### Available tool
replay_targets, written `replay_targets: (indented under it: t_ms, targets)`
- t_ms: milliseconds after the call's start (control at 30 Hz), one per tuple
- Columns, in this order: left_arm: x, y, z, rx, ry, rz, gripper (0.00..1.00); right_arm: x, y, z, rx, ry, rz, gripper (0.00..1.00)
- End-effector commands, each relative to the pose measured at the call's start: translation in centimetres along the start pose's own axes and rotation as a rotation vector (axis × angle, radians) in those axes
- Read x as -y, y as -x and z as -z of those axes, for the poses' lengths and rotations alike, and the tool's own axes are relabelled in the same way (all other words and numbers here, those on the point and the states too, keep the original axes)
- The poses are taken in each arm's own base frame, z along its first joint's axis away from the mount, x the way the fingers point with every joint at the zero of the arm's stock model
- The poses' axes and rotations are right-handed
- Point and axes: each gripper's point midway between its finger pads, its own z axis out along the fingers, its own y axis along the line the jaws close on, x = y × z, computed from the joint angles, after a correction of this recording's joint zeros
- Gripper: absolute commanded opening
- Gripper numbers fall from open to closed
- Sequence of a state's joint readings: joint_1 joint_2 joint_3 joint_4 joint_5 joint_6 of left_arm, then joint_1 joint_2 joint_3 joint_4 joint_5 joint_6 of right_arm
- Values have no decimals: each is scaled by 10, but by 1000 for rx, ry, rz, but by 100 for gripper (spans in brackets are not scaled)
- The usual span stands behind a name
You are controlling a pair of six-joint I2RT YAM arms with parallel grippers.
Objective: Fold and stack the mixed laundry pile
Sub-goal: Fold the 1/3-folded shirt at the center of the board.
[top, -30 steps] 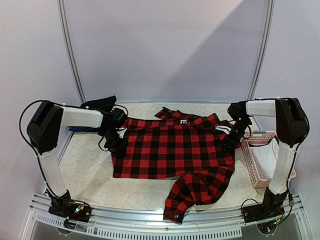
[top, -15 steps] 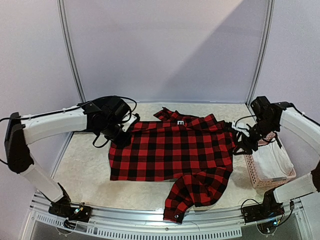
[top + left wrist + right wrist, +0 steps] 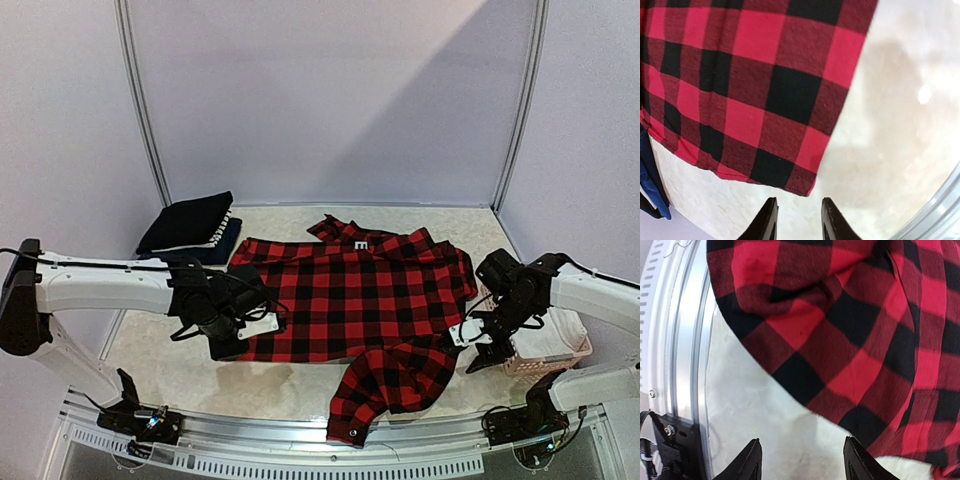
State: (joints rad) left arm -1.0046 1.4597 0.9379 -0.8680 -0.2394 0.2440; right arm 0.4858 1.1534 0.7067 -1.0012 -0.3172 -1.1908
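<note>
**Both grippers empty at the plaid shirt's near edge**

The left gripper (image 3: 797, 217), jaws slightly parted and holding nothing, hovers over the table (image 3: 900, 125) just off the near-left corner of the plaid flannel shirt (image 3: 350, 285). The right gripper (image 3: 802, 460), spread wider and also empty, hangs at the shirt's near-right edge. The shirt lies flat mid-table. Dark folded clothes (image 3: 190, 225) sit stacked at the far left, and a pink basket (image 3: 560, 352) is at the right.

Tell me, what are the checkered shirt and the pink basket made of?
The shirt looks like soft woven cloth, maybe flannel: it is matte and a little fuzzy, and it wrinkles and folds over itself. The basket looks like stiff pink plastic that keeps its boxy shape, though it is partly hidden.
</note>
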Motion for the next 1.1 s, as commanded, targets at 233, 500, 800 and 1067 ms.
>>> replay_targets:
  t_ms: [233, 500, 800, 1067]
  targets:
    - [18, -18, -34, -142, -22, -160, 35, 12, 13, -8, -4, -21, 39, 56]
    - [28, -25, -64, -257, -56, -198, 36, 5, 3, -10, -41, -10, 37, 57]
    - [27, -30, -74, -356, -9, -231, 0, 4, -5, -26, -57, -11, 80, 68]
    - [9, -27, -53, -302, 68, -201, 0, -10, 19, -32, 8, 57, 154, 70]
